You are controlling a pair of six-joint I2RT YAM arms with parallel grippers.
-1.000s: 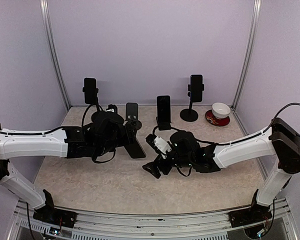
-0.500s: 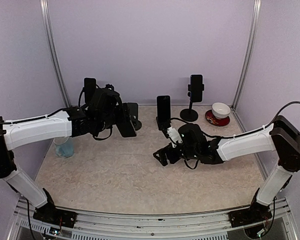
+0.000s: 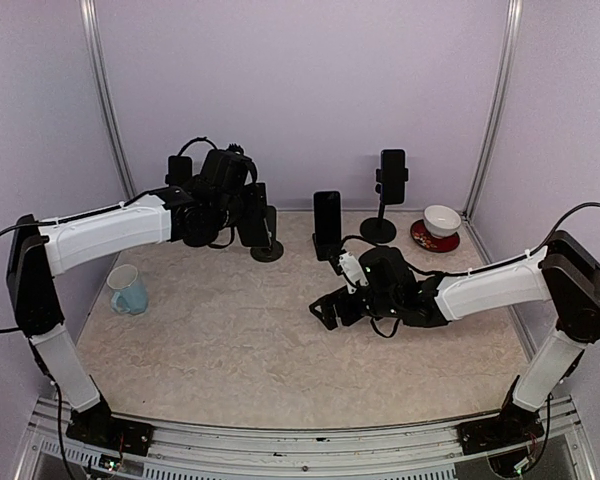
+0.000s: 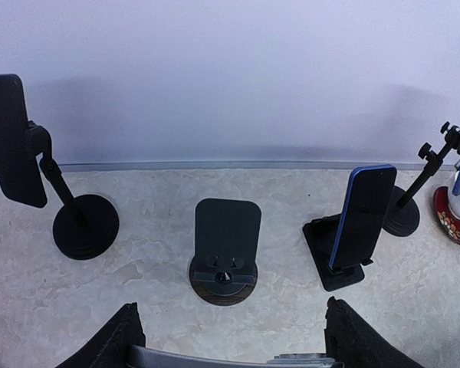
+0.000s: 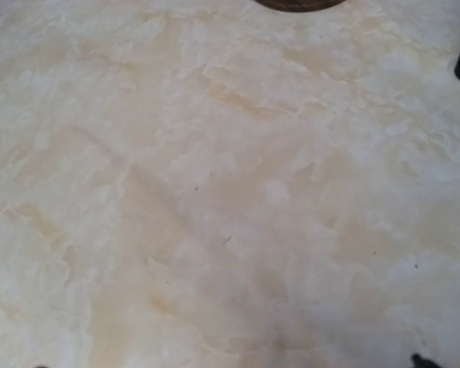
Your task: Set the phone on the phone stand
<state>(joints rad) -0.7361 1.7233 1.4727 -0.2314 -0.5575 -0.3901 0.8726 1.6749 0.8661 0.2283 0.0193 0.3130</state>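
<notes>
My left gripper (image 3: 248,215) is raised at the back left and is shut on the dark phone (image 3: 253,230), which it holds by its long edges. In the left wrist view the phone's grey edge (image 4: 215,359) runs between the two fingers (image 4: 115,341) along the bottom. The empty phone stand (image 4: 227,245), a black back plate on a round dark base, stands just beyond and below the phone. From above, the stand (image 3: 270,250) is partly hidden behind the phone. My right gripper (image 3: 327,308) hangs open low over the middle of the table, holding nothing.
Three other stands hold phones: back left (image 3: 180,178), middle (image 3: 327,222) and back right (image 3: 392,172). A white bowl on a red saucer (image 3: 441,222) sits at the far right. A pale blue mug (image 3: 128,288) stands at the left.
My left arm carried the phone back and up to the empty stand, uncovering the mug. The right gripper drifted slightly right and stayed open.
</notes>
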